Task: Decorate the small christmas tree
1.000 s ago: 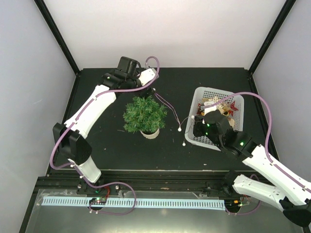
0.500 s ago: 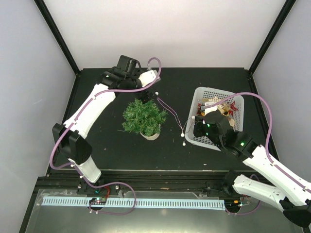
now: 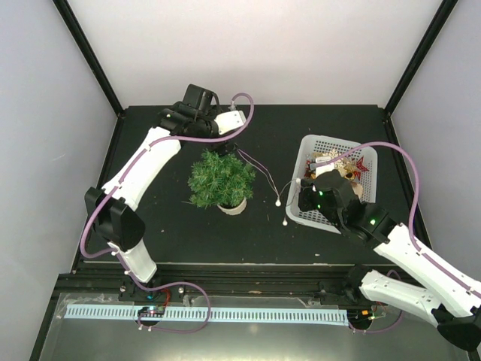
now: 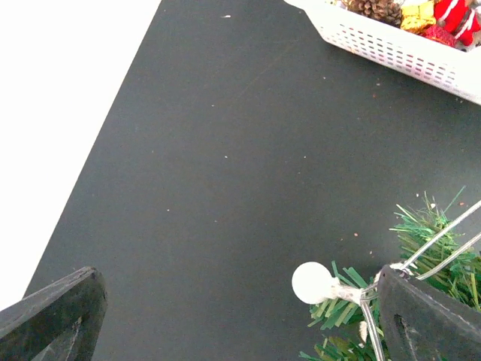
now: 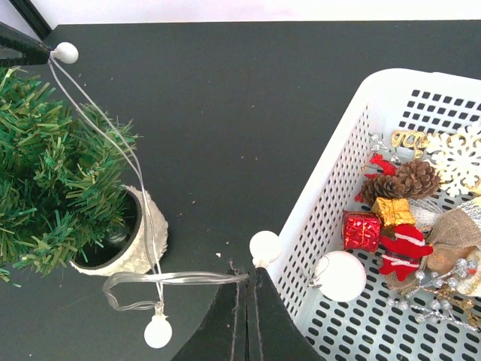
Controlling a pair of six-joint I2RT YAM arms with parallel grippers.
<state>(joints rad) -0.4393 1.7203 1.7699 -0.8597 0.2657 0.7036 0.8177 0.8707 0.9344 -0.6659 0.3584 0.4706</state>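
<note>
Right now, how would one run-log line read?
left gripper: open by small christmas tree | right gripper: shut on light string beside white basket | ornaments: in white basket

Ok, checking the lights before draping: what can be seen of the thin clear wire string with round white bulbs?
The clear wire string carries at least four white bulbs. It runs from a finger of the open left gripper, past the small christmas tree, loops by its pot, and ends pinched in the right gripper.
</note>
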